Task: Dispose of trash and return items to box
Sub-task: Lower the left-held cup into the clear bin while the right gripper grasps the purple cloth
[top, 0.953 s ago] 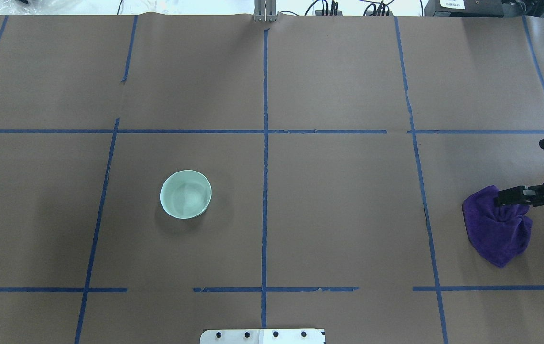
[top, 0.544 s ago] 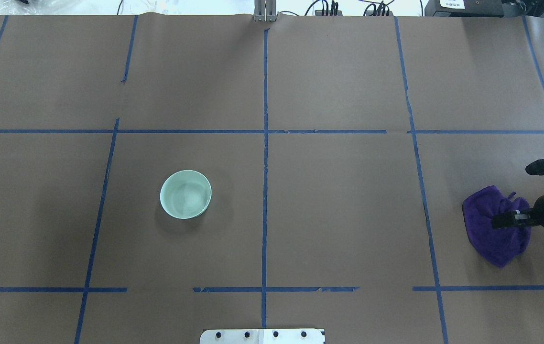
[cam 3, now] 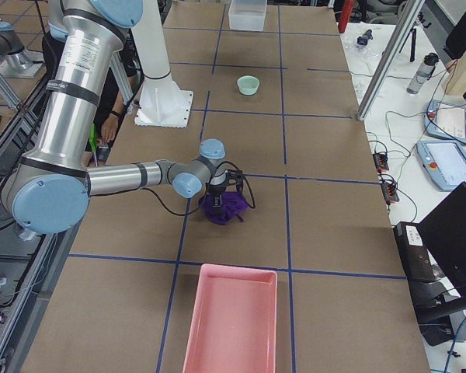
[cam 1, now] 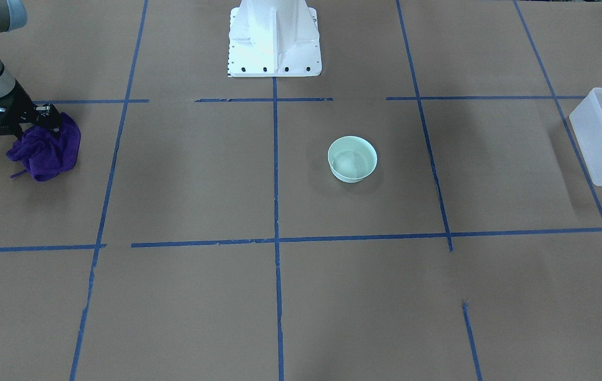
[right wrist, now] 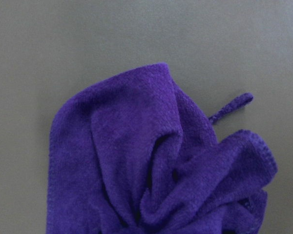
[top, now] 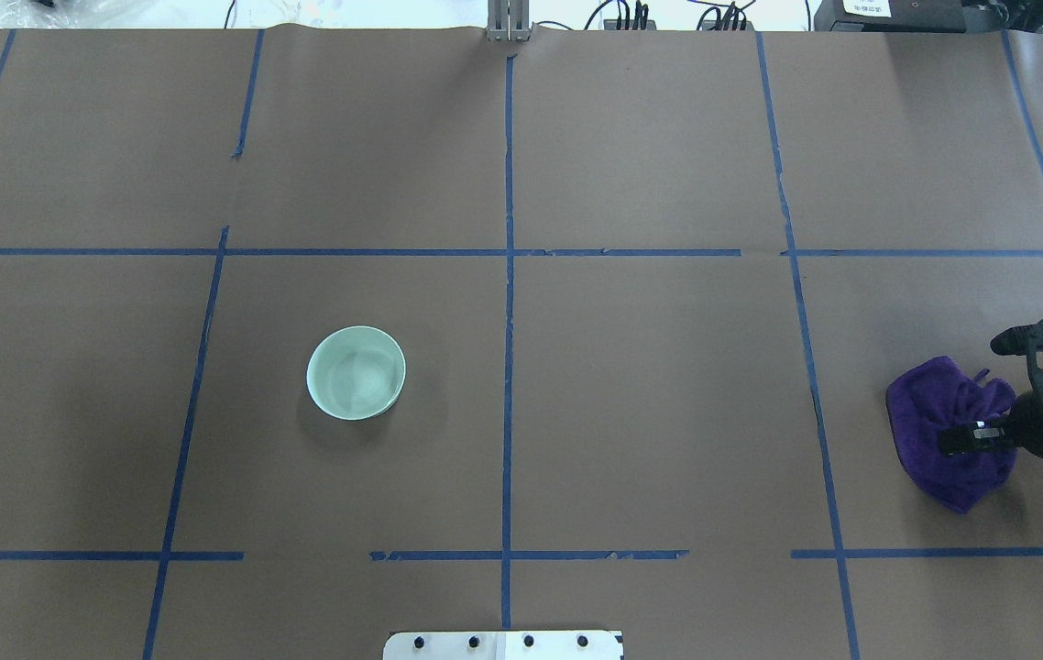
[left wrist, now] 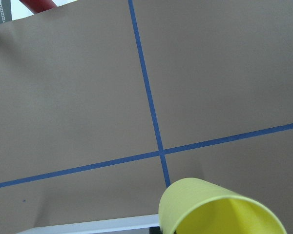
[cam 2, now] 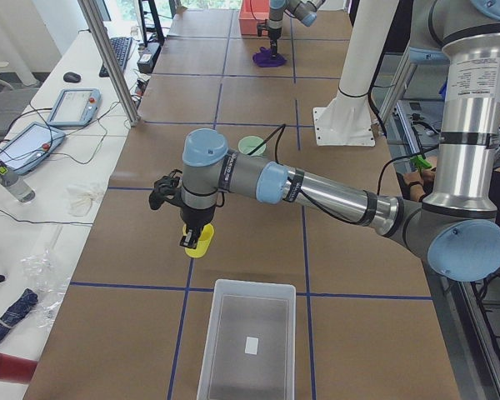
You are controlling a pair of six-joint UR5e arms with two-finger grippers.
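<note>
Neither item is in the box (cam 2: 223, 293) yet: the bowl (top: 356, 373) sits mid-tabletop (top: 650, 385), the yellow cup (cam 2: 201, 245) hangs at the left tool (cam 2: 190, 240) near the box, grip unreadable, and the right tool (top: 966, 438) is closing on a purple cloth (top: 929, 403).

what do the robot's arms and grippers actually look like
Both arms, left arm and right arm, are silver-grey metal tubes with pale blue caps at the joints. A thin black cable runs along each. The left gripper and right gripper are black. Small printed text marks the thickest tubes.
</note>
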